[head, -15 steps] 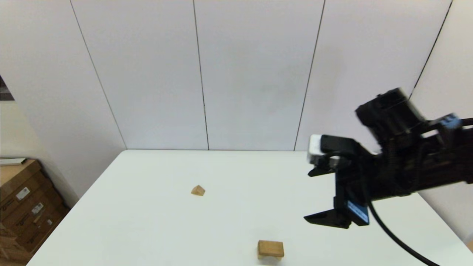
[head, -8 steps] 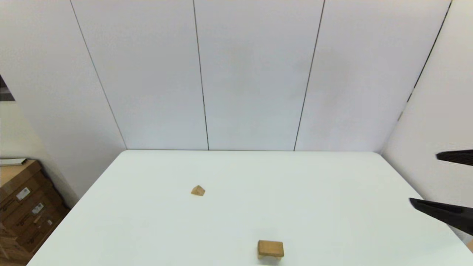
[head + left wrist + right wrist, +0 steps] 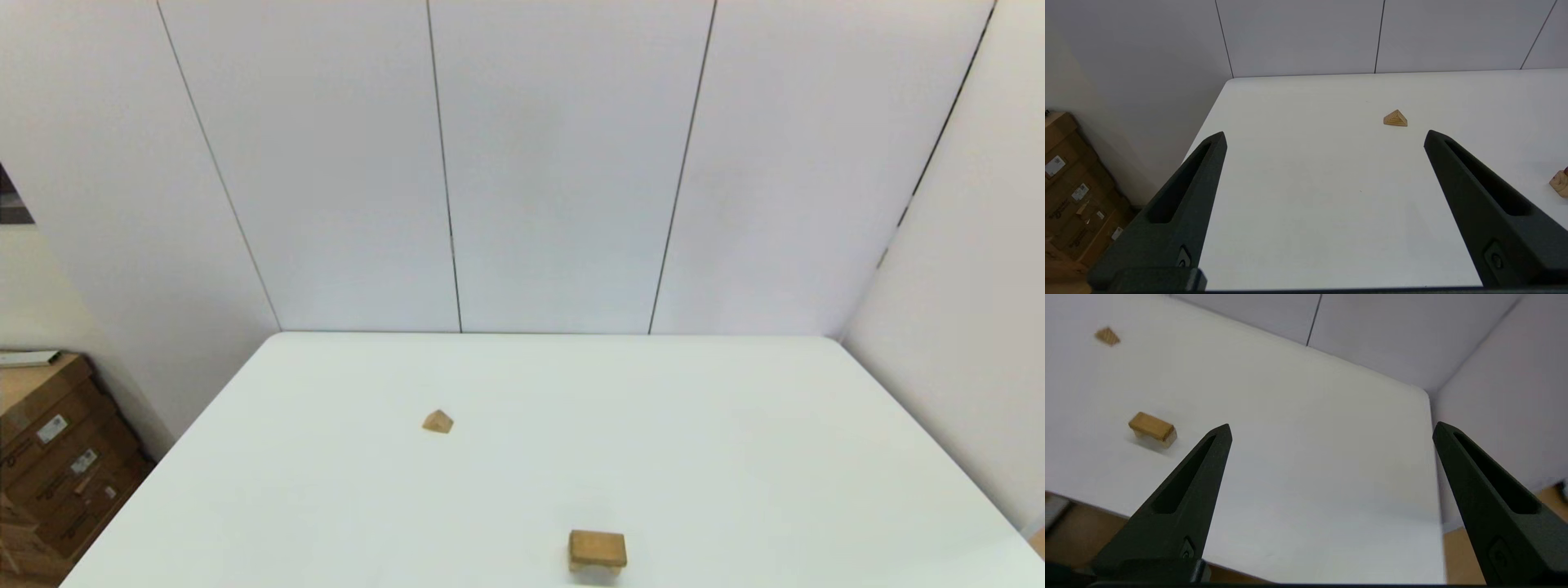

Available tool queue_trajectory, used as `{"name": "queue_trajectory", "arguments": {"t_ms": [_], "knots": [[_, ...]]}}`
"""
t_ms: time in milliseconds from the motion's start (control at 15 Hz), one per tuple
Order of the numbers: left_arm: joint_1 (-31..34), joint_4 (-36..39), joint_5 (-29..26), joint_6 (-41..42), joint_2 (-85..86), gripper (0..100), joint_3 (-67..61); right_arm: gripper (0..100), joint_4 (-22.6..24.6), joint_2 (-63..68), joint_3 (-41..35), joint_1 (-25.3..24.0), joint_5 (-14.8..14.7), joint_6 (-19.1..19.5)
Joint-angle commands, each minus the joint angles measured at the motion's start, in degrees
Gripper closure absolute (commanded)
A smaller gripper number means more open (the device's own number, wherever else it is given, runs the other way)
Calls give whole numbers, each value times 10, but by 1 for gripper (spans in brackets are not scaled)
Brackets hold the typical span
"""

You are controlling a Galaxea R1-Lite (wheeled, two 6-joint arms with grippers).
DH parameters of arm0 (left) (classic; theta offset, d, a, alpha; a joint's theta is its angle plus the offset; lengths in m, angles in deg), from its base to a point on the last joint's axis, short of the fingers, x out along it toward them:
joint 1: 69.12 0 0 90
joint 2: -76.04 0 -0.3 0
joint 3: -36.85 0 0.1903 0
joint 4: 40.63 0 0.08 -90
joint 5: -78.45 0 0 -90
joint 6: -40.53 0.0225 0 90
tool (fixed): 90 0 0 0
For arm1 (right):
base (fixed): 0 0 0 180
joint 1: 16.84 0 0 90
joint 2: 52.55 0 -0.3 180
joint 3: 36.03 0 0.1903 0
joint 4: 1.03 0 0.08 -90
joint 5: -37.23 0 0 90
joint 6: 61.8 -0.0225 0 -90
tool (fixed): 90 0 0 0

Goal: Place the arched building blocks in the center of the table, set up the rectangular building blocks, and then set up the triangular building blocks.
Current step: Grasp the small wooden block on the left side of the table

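Near the front edge of the white table (image 3: 735, 457) lies the orange-brown rectangular block (image 3: 598, 545), flat on top of the paler arched block (image 3: 596, 572). The same stack appears in the right wrist view, rectangular block (image 3: 1150, 424) over arched block (image 3: 1169, 438). The small triangular block (image 3: 438, 421) stands alone, farther back and to the left, and the left wrist view also catches the triangular block (image 3: 1395, 118). My left gripper (image 3: 1324, 136) is open and empty, short of the triangular block. My right gripper (image 3: 1332, 425) is open and empty, off to the right of the stack. Neither arm shows in the head view.
Stacked cardboard boxes (image 3: 49, 457) sit on the floor left of the table. White wall panels close off the back and right sides. The table's front edge and right corner show in the right wrist view, with floor beyond.
My right arm has pulled back to the right and left the head view. The blocks have not moved.
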Motion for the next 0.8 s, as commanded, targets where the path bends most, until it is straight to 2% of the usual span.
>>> {"name": "queue_trajectory", "arguments": {"t_ms": [67, 267, 400, 667, 800], "knots": [[0, 0, 0, 0, -1, 0, 0, 0, 21, -55, -22, 6, -30, -207], [0, 0, 0, 0, -1, 0, 0, 0, 11, -60, -16, -50, -33, -205], [0, 0, 0, 0, -1, 0, 0, 0, -6, -89, -31, -45, -28, -197], [0, 0, 0, 0, -1, 0, 0, 0, 0, -163, -112, -29, -33, -103], [0, 0, 0, 0, -1, 0, 0, 0, 20, -199, -158, -27, -48, -90]]}}
